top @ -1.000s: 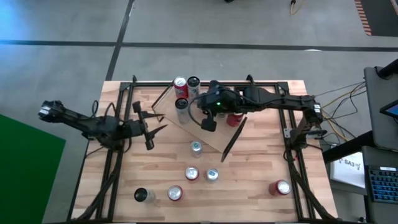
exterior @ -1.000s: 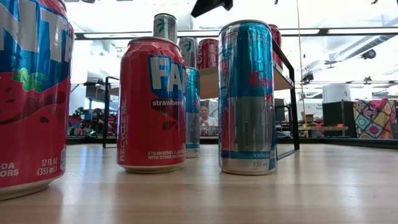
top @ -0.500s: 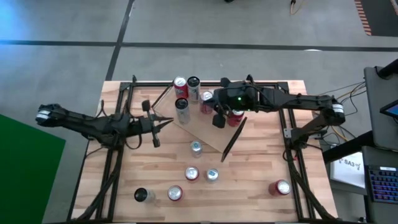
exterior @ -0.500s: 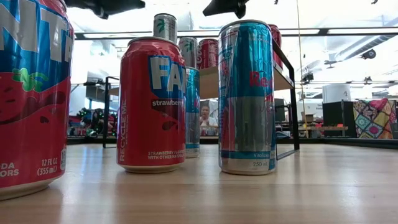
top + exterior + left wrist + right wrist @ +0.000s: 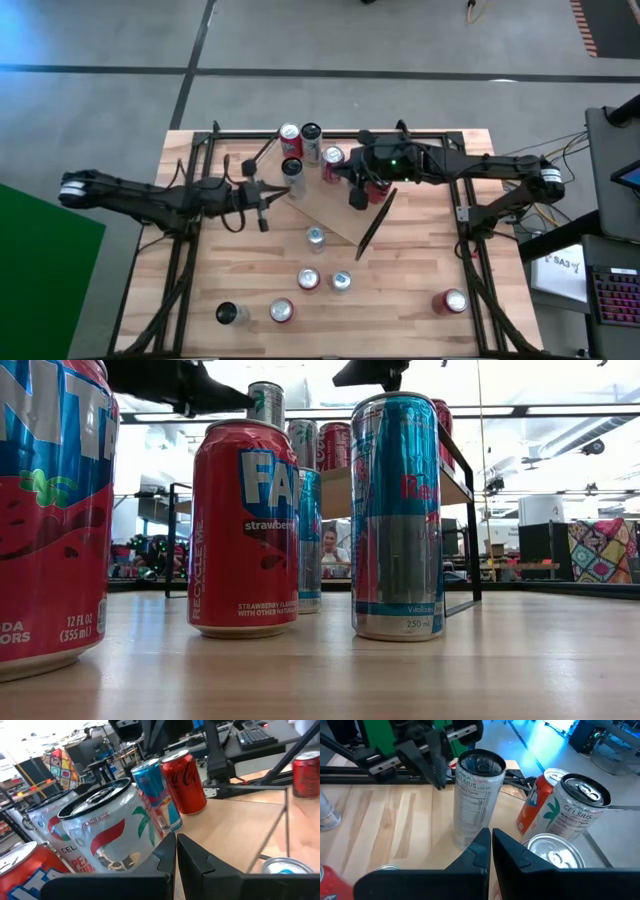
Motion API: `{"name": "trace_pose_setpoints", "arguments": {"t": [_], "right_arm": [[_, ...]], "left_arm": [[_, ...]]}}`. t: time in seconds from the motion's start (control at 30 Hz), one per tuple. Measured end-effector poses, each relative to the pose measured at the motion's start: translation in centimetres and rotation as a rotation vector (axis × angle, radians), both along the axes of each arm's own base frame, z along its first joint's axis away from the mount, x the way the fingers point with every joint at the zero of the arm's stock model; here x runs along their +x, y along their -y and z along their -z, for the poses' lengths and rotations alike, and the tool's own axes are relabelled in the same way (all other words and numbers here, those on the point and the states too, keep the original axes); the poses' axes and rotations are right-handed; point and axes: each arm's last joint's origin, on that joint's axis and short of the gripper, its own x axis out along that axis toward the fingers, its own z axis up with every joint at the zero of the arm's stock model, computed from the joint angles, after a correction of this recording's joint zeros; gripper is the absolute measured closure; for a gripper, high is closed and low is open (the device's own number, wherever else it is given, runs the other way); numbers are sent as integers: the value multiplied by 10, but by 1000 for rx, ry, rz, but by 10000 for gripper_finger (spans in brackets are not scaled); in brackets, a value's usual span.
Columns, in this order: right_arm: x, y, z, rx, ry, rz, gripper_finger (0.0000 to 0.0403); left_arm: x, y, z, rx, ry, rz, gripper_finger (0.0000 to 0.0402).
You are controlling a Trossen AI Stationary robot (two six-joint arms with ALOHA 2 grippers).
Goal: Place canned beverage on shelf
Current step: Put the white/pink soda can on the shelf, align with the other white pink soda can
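Shelf (image 5: 330, 205) stood angled mid-surface, four cans clustered at its far end. My left claw (image 5: 268, 192), open a second earlier, had snapped closed, empty, beside the black-topped can (image 5: 292, 170). My right claw (image 5: 357, 196) hovered closed above the shelf.

Grey floor (image 5: 400, 60) with dark seams; green panel (image 5: 40, 280) left; bright ceiling lights (image 5: 560, 408).

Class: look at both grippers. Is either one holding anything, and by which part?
Nothing is held. The left gripper and the right gripper are both shut on empty air.
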Motion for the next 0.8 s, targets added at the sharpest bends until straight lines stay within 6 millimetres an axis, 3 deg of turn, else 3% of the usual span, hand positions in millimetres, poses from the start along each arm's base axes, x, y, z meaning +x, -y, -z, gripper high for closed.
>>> {"name": "trace_pose_setpoints", "arguments": {"t": [0.8], "right_arm": [[0,0,3,-5,-12,-2,394]], "left_arm": [[13,-28,13,-19,-25,-132,402]]}}
